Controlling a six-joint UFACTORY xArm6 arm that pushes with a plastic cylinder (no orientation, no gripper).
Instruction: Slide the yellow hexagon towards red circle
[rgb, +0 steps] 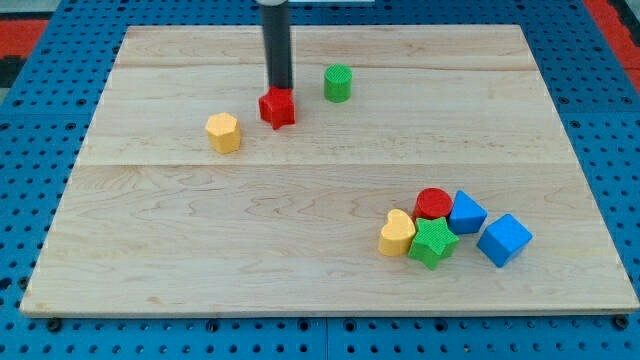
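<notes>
Camera view shows the wooden table (330, 290) filling most of the frame, and the dark rod coming down from the view's top to end at the tip (279, 91), which sits right at the far edge of a red block (277, 108) of uncertain shape, touching it or nearly so. There are no fingers on this arm, so nothing opens, closes or holds; the tip can only push.

The relation that matters: the yellow hexagon (224, 132) lies at about eight o'clock from the tip, near but apart, with the red block just beside it at two o'clock. The red circle (434, 203) lies well away from the hexagon at roughly four o'clock, toward the view's lower right. To send the hexagon that way, the tip would probably need to get round to the hexagon's ten o'clock side; at present it stands on the wrong side for that.

The stretch of table between hexagon and circle holds no blocks. Around the circle crowd a blue block (504, 239), a second blue block (466, 212), a green star (433, 242) and a yellow heart (397, 233), the last two on the near side. A green cylinder (338, 82) stands at three o'clock from the tip, clear of the likely route.
</notes>
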